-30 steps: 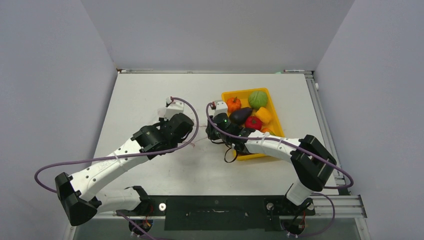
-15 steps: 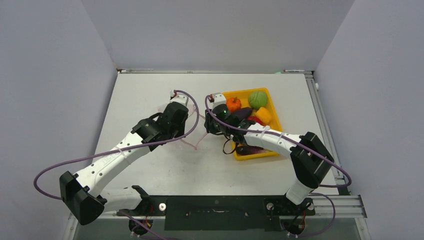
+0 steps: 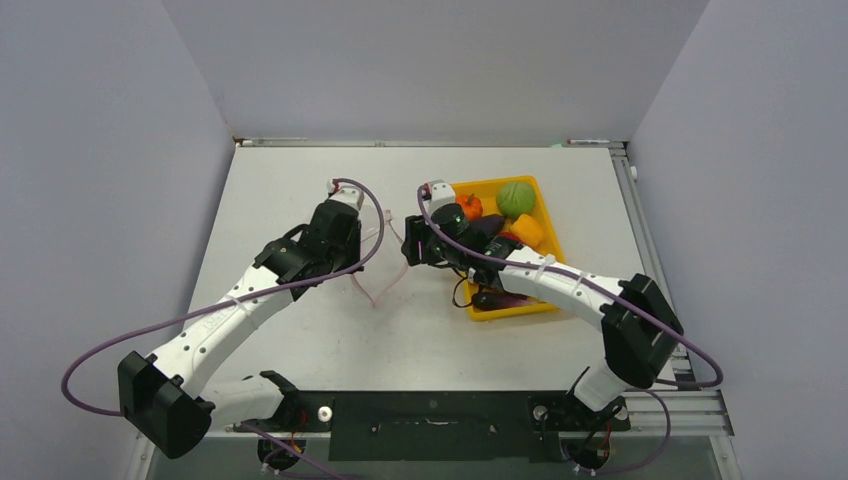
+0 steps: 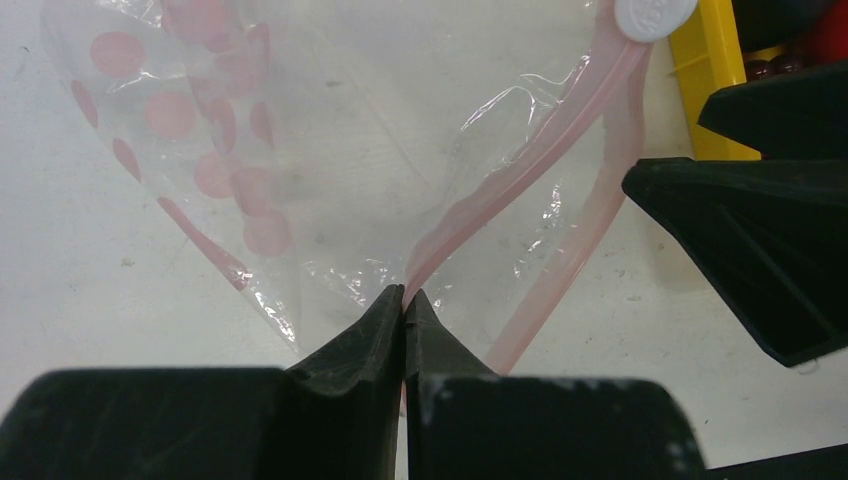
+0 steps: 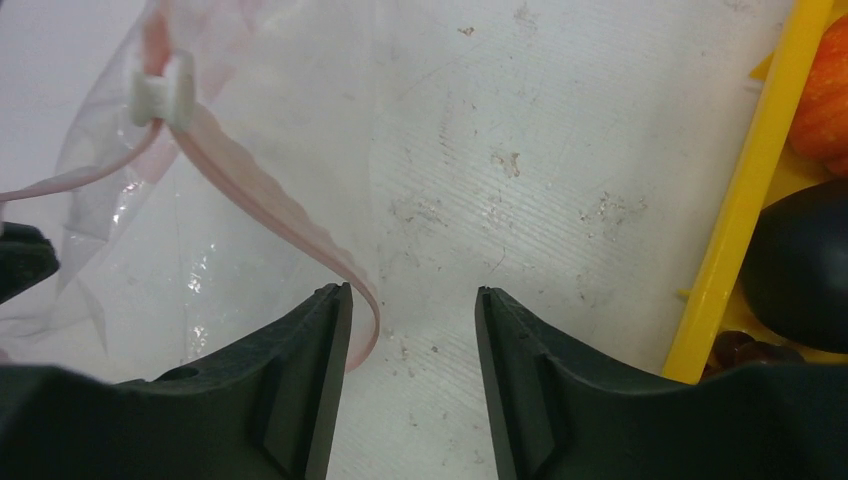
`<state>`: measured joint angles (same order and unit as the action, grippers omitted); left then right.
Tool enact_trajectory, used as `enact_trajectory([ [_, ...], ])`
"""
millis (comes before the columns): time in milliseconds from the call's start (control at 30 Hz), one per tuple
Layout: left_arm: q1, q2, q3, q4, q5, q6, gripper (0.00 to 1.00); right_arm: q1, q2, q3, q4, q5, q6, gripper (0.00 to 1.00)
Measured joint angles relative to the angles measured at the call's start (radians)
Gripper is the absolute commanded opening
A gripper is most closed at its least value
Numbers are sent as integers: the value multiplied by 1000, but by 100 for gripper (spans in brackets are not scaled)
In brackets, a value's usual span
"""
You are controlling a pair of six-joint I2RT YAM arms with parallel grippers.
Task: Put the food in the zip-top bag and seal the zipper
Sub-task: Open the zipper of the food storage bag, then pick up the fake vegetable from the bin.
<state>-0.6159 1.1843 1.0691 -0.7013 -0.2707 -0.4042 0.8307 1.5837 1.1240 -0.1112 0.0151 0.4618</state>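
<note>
Left wrist view, left jaws: shut tight on the zipper (image 4: 545, 150), pinching one end of the pink strip right at the tips.
Zipper axis: from that pinch the strip runs away and to the right, up to the white slider (image 4: 655, 14). A second pink lip hangs loose beside it, so the mouth is parted.
Zip-top bag (image 4: 330, 150): clear, crumpled film with pink dots, hanging from the left jaws above the counter (image 4: 90, 310). No food shows inside it.
Right wrist view, right jaws: standing apart, gripping nothing. A curl of the pink strip lies just inside the finger on the bag side; whether it touches cannot be told.
Food from the right jaws: off to their right in the yellow tray (image 5: 755, 190). The dark eggplant (image 5: 800, 270) is nearest, the grape cluster (image 5: 745, 348) is tucked under it, and the orange pumpkin (image 5: 825, 95) is further off.
Top external view, nearer arm: the right one, its wrist at the tray's left rim. The bag lies between the two arms.
Next move, as a judgement: the right jaws turn toward the tray for a piece while the left keeps the mouth lifted.
Farthest: green piece (image 3: 516, 198) at the tray's far end.
</note>
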Motion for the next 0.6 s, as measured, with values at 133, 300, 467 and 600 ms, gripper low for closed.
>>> enact_trajectory([
  [133, 24, -14, 0, 8, 18, 1, 0, 0, -76, -1, -8, -3, -2, 59],
  [300, 36, -24, -5, 11, 30, 3, 0, -5, -179, -3, -43, 28, -11, 61],
  [467, 37, -25, -15, 11, 40, 7, 0, -40, -243, -3, -92, 107, -46, 67],
  [600, 37, -25, -19, 11, 46, 9, 0, -80, -253, -3, -127, 185, -79, 75],
])
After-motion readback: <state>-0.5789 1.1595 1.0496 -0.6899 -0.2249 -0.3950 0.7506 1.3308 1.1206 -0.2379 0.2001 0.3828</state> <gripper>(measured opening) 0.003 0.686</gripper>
